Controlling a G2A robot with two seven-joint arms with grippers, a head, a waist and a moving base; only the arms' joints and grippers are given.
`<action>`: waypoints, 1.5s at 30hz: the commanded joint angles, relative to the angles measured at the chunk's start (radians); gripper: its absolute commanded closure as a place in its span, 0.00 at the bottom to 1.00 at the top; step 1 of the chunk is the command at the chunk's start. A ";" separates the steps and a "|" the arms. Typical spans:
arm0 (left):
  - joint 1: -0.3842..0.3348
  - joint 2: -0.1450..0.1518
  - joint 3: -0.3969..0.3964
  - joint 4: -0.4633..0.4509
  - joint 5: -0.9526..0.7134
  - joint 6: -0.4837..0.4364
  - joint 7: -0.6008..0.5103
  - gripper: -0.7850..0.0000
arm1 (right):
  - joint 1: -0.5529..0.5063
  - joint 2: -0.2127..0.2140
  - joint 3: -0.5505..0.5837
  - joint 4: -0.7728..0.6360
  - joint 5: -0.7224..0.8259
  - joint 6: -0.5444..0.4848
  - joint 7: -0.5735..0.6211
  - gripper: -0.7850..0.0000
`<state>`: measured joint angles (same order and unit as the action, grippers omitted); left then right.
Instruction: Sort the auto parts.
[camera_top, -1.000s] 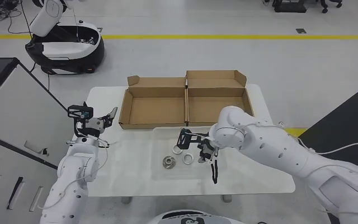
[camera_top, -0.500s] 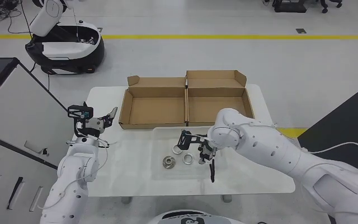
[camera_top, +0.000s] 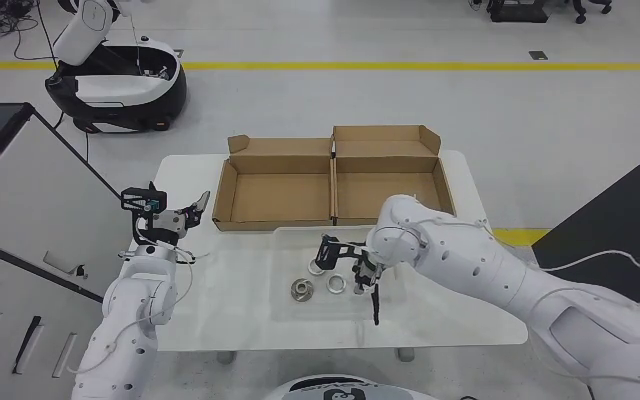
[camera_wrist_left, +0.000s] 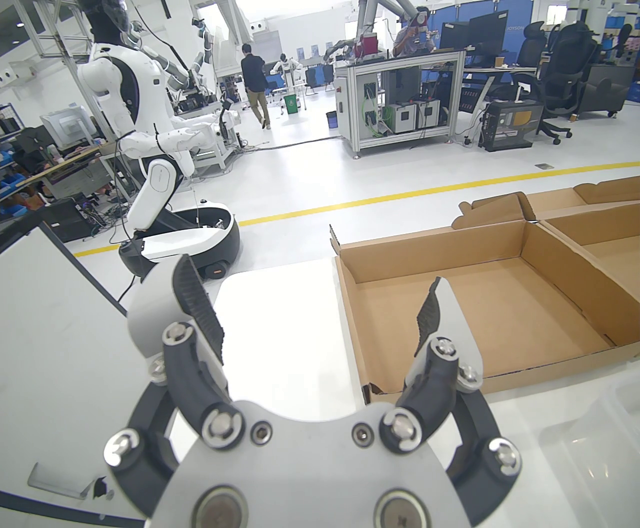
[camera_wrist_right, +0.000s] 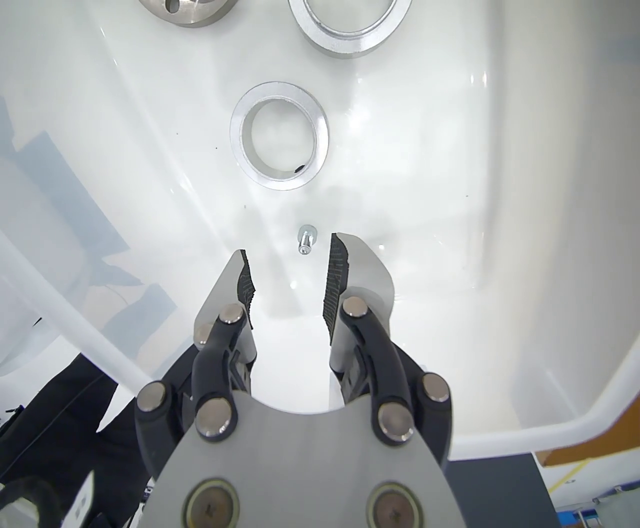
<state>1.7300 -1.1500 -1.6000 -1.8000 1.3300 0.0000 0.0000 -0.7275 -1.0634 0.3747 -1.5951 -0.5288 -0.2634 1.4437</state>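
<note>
R gripper (camera_wrist_right: 290, 248) is down inside the tray (camera_wrist_right: 425, 150), fingers partly open w/ a narrow gap, nothing held. Bolt (camera_wrist_right: 305, 239) lies on the tray floor just ahead of the tips, roughly in line w/ the gap and nearer one finger, not touched. Ring (camera_wrist_right: 279, 135) lies flat just past the bolt, apart from it. Beyond that are the 2nd ring (camera_wrist_right: 350, 20) and disc (camera_wrist_right: 187, 10) w/ holes, near each other but apart, both cut off at the frame edge in the R wrist view.

In the top view the 3 bigger parts sit in the tray's left half:
- disc nearest the tray's near-left corner
- 2nd ring behind it, toward the far rim
- ring between the disc and the gripper

Bolt is too small to make out there.

Tray sits mid-tabletop on the table (camera_top: 230, 290), toward the near edge, its far rim just beside the boxes. L box (camera_top: 225, 192) and R box (camera_top: 445, 185) stand side by side along the far edge, inner walls touching, far flaps up.

L gripper (camera_wrist_left: 310, 272) is held over the left edge of the tabletop — wide open, nothing in it. It points level toward the far side, left of the L box, and is well apart from the tray.
</note>
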 joint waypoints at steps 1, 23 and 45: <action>0.000 0.000 0.000 0.000 0.000 0.000 0.000 0.00 | 0.001 -0.003 -0.001 0.007 0.000 0.001 -0.001 0.57; 0.000 0.000 0.000 0.000 0.000 0.000 0.000 0.00 | 0.000 -0.032 -0.012 0.056 -0.004 -0.007 0.015 0.64; 0.000 0.000 0.000 0.000 0.000 0.000 0.000 0.00 | -0.003 -0.049 -0.010 0.077 -0.014 -0.012 0.034 0.74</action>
<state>1.7300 -1.1500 -1.6000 -1.8000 1.3300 0.0000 0.0000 -0.7299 -1.1120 0.3639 -1.5187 -0.5433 -0.2749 1.4769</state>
